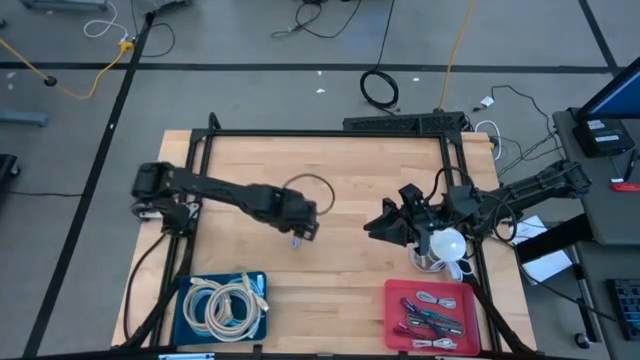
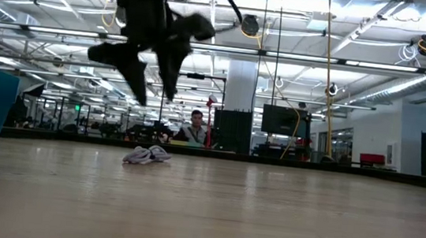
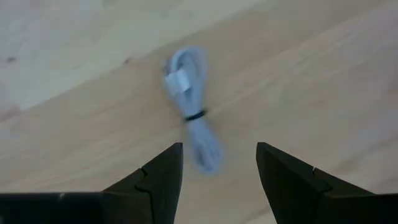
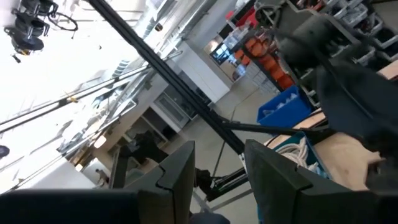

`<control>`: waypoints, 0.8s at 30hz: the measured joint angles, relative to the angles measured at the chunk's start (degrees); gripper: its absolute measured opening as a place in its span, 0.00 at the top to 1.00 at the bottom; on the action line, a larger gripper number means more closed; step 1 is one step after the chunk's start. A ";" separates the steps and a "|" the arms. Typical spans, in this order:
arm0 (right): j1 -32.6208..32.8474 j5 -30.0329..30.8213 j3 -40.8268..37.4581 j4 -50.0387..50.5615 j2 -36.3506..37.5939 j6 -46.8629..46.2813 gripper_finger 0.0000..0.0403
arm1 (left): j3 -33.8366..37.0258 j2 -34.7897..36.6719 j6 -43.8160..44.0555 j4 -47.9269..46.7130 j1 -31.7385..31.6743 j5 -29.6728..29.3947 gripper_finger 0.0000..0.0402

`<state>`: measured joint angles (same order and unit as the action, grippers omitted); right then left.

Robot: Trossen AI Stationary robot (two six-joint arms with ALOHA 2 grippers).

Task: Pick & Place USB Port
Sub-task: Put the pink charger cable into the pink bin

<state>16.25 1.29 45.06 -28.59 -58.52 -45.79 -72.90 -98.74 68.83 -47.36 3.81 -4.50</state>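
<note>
- Progress looks early: the small coiled white USB cable (image 3: 194,121) lies loose on the pale wooden table (image 1: 350,180), not yet picked.
- Left gripper (image 3: 219,163) hovers above the cable, fingers spread and empty.
- Right gripper (image 4: 219,163) waits well to the cable's right, parted, holding nothing.
- Grasping and placing remain.

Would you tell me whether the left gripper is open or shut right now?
Open: the left gripper shows a clear gap between its fingers, hovering above the bundled white cable on the table.
</note>
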 joint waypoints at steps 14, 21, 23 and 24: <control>0.33 -1.28 0.00 0.10 0.00 -0.16 0.67 | -5.35 -15.50 -3.58 -2.76 2.04 6.36 0.52; 0.35 -1.30 0.00 0.14 0.00 -0.92 0.67 | -5.42 -15.77 -4.27 -2.78 2.02 8.33 0.93; 0.35 -1.30 0.00 0.14 0.00 -1.30 0.67 | -5.36 -14.82 -3.77 -2.24 2.13 7.87 0.95; 0.35 -1.30 0.00 0.14 0.00 -1.42 0.67 | -5.34 -13.91 -3.65 -1.48 2.14 7.46 0.95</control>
<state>16.60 -0.01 45.06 -28.45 -58.52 -47.21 -78.24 -112.64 65.18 -48.84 5.95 2.96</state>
